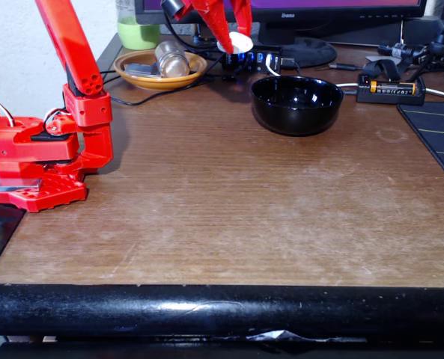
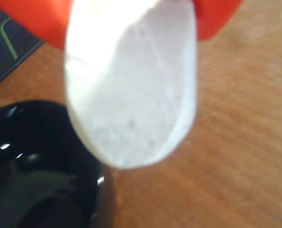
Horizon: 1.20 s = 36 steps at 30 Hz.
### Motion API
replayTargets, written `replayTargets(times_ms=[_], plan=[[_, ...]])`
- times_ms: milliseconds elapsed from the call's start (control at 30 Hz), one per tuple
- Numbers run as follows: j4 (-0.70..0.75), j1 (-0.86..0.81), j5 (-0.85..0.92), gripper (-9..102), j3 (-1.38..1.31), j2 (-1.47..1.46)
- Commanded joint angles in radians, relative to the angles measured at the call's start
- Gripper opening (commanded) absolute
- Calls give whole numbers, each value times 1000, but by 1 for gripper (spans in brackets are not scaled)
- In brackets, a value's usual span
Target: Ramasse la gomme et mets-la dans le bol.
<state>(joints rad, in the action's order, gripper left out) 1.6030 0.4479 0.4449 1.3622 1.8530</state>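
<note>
In the fixed view the red gripper [image 1: 235,36] hangs high at the top centre, shut on the white eraser [image 1: 235,43], which pokes out below its fingers. It is up and to the left of the glossy black bowl [image 1: 296,105], which stands on the wooden table. In the wrist view the eraser [image 2: 131,85] looms large and blurred between the red fingers [image 2: 31,19], with part of the bowl [image 2: 41,175] at lower left beneath it. The bowl looks empty.
A shallow orange dish [image 1: 160,71] holding a bulb-like object sits at the back left, with a green bottle [image 1: 135,26] behind. The arm's red base [image 1: 42,149] is at left. A battery holder [image 1: 390,88], cables and a black mat [image 1: 439,131] lie at right.
</note>
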Motion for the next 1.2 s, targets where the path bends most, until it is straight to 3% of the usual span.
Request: replayTargets(times_ms=[0,600,1167], plan=[[-2,11,-28,-6,-167,-55],[196,23,-91,-6,-919,-617],[195,41,-101,-5,-1095,-847]])
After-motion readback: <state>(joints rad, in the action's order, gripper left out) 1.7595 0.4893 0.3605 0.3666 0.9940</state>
